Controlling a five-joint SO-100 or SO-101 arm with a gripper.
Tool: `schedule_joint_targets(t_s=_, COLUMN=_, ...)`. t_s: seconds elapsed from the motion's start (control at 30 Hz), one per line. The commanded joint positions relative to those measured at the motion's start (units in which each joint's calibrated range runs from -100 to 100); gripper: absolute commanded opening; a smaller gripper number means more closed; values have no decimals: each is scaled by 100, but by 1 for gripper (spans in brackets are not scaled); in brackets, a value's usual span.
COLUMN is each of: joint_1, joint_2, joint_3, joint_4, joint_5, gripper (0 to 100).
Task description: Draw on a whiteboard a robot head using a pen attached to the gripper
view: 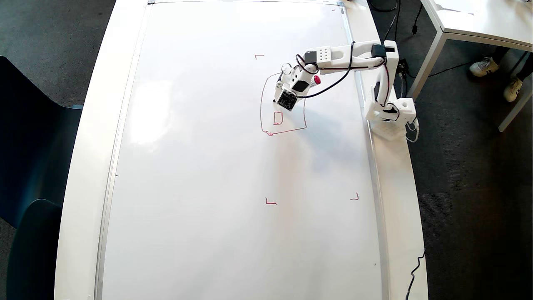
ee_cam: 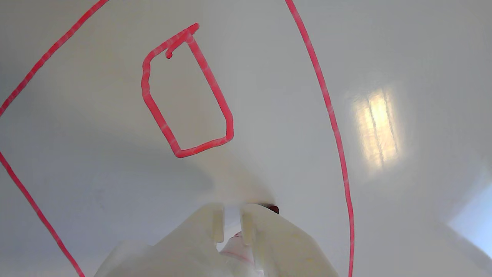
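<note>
**Hand pinching the pen inside the red outline**

In the overhead view, the hand is hovering over the whiteboard, which is lying on the white desk. The robot head is sitting directly under and just below the hand: an arched outline with one small square inside. The pen is showing its red cap behind the hand. Red corner marks are lying well apart from the hand.

In the wrist view, the hand is pinching the pen between nearly closed fingers. The small square is lying just ahead. No readable writing is showing.
</note>
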Motion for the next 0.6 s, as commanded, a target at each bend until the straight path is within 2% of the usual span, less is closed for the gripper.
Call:
schedule_joint_targets(t_s=0.0, joint_1=145, joint_2=2, joint_3=-22, joint_4=-33, joint_5=25, gripper=1)
schedule_joint_targets(t_s=0.57, joint_1=470, joint_2=2, joint_3=-22, joint_4=-25, joint_5=132, gripper=1)
